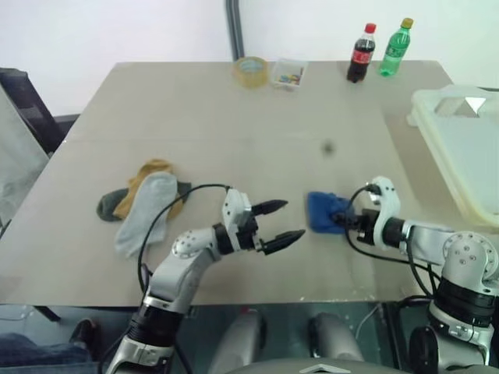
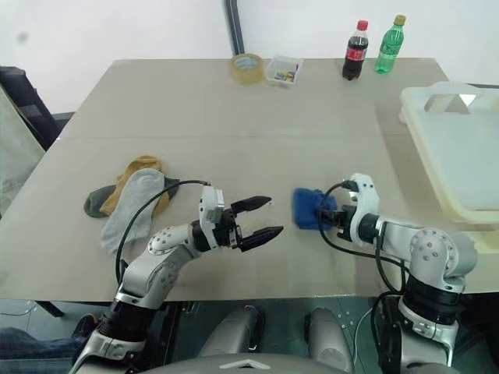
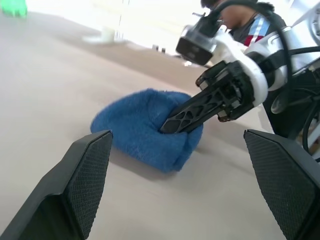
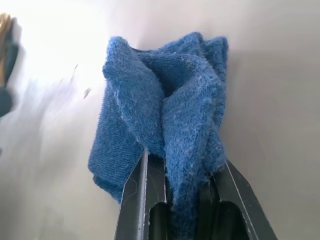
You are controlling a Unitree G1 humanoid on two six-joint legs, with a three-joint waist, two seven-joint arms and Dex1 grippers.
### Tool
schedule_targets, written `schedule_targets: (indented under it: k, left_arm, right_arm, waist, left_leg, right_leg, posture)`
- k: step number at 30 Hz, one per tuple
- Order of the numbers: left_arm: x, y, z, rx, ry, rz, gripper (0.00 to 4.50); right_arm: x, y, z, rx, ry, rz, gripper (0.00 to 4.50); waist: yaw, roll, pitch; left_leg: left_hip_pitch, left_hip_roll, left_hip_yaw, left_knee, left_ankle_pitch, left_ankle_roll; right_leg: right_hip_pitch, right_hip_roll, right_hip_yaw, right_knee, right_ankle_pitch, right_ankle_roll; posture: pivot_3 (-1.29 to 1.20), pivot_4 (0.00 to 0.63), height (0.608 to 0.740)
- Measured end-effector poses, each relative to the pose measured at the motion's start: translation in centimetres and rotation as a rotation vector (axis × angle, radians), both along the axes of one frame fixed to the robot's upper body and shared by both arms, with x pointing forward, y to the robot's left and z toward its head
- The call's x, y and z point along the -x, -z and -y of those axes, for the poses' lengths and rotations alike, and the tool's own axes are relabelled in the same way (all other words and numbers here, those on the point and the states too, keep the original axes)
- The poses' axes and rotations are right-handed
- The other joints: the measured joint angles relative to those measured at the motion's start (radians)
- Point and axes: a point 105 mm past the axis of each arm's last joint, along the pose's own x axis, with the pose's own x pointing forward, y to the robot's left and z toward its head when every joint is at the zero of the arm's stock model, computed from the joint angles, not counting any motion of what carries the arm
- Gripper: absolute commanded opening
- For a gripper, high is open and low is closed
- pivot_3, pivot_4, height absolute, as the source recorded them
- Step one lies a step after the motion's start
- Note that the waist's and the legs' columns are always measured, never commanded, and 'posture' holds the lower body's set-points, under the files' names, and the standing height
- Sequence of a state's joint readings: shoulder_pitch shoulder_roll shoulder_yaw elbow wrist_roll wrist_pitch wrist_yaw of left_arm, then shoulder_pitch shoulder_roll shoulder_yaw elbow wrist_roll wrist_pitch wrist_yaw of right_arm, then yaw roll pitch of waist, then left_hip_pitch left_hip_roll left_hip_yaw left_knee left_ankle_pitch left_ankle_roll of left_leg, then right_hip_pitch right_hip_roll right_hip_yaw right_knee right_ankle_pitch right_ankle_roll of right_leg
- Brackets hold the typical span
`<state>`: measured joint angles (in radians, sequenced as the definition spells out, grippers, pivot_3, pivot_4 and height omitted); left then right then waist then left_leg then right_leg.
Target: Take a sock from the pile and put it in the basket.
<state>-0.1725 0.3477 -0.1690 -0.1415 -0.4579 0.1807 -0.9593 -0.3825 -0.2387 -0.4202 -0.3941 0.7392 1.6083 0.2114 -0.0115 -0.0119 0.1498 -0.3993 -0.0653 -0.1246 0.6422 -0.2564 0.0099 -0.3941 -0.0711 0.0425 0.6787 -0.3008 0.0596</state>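
2 arms reach over the tan table [image 1: 234,117] in the head views, and we see the left gripper [image 1: 281,224] near the middle of the near edge, pointing right with its jaws spread wide and nothing between them. Just to its right lies the blue sock [image 1: 323,210], bunched on the table, with the right gripper [image 1: 341,220] closed on its right end. Well to the left we find the pile [image 1: 144,204]: 1 light grey sock on top, 1 mustard yellow and 1 dark grey-green beneath it. The basket [image 1: 460,148] sits at the right edge of the table, well apart from the blue sock. Along the far edge stand a roll of tape [image 1: 251,71], a small clear box [image 1: 288,73], a cola bottle [image 1: 361,53] and a green bottle [image 1: 394,47]. In the left wrist view we look between 2 wide-set black fingers [image 3: 80,185] at the blue sock resting on the table, where a black finger of the right gripper presses into its fabric. In the right wrist view we see the sock's folded cloth pinched between the 2 fingers [image 4: 142,200] of that gripper, the bulk of the sock standing out beyond the tips above the table surface.
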Motion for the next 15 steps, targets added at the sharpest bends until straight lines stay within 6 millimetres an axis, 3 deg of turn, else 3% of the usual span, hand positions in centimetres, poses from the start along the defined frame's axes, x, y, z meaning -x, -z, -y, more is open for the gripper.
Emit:
schedule_targets:
  k: [7,9,15]
  left_arm:
    - [0.3,0.6,0.7,-0.014,0.027,0.036,4.5]
    - [0.3,0.5,0.8,-0.006,0.025,0.045,4.5]
    - [-0.7,-0.2,1.7,0.019,-0.002,0.103,4.5]
  right_arm:
    - [-0.7,-3.4,0.9,-0.016,-0.019,0.105,0.0]
    - [-1.1,-6.2,2.6,-0.001,0.009,0.191,0.0]
    - [-1.1,-10.2,7.2,0.086,0.057,0.226,0.0]
  waist:
    - [-0.005,0.002,0.001]
    - [-0.002,0.003,0.002]
    - [-0.001,0.003,0.003]
  left_leg:
    - [0.0,0.0,0.001,0.001,0.0,0.001]
    - [0.0,0.0,0.001,0.001,0.0,0.001]
    - [0.0,0.0,0.003,0.004,-0.001,0.003]
  right_leg:
    - [0.0,0.001,-0.002,0.001,0.0,0.0]
    - [0.001,0.001,-0.003,0.0,0.0,0.001]
    - [0.002,0.001,-0.003,0.001,0.0,0.001]
  posture:
    - [0.0,0.15,0.74]
    - [0.0,0.15,0.74]
    - [0.0,0.15,0.74]
